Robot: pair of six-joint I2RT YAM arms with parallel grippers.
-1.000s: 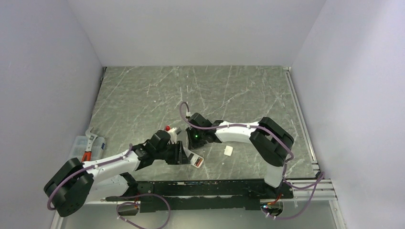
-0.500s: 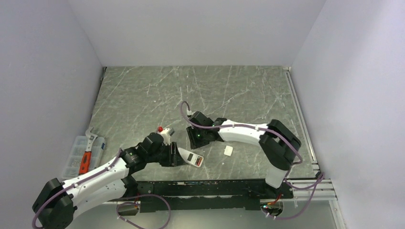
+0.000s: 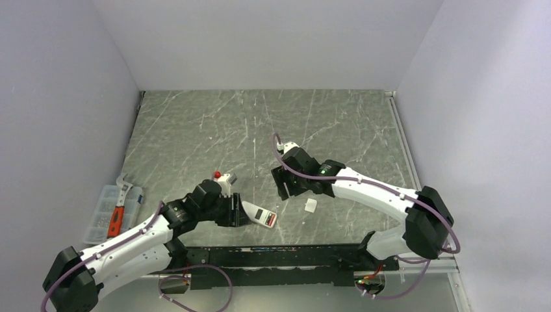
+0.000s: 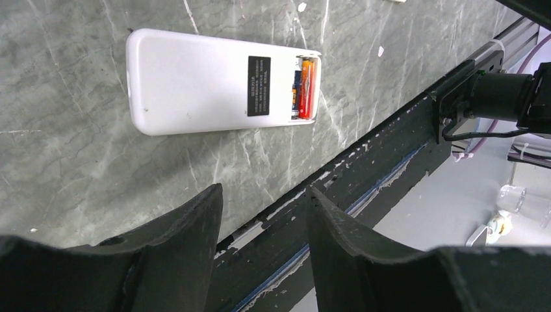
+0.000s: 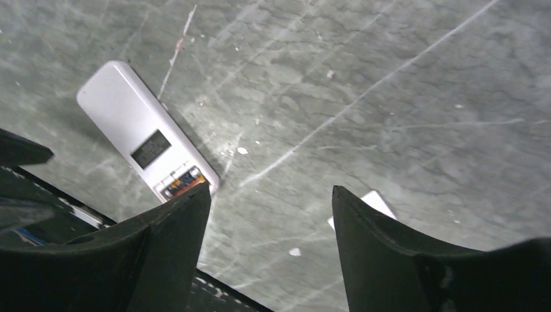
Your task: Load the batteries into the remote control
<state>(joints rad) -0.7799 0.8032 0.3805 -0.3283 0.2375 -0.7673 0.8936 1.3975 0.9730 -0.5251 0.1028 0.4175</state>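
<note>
The remote control (image 4: 195, 84) lies face down on the marble table, white back up, with a dark label. Its end compartment is uncovered, and two batteries (image 4: 305, 88) sit in it side by side, one orange and one dark. In the top view the remote control (image 3: 260, 214) lies near the front edge. My left gripper (image 3: 238, 212) is just left of it, open and empty, with its fingertips (image 4: 208, 201) short of the remote. My right gripper (image 3: 284, 187) hovers behind and to the right of the remote control (image 5: 140, 140), open and empty. The batteries (image 5: 182, 182) show beside its left finger.
A small flat white square plastic piece (image 3: 311, 205) lies right of the remote, partly behind my right finger (image 5: 377, 203). A black rail (image 3: 292, 255) runs along the near table edge. A compartment box with red-handled pliers (image 3: 115, 211) sits at the far left.
My right gripper opened wide and drew back and to the right, away from the remote. My left gripper opened further and pulled back slightly. The remote now lies free on the table.
</note>
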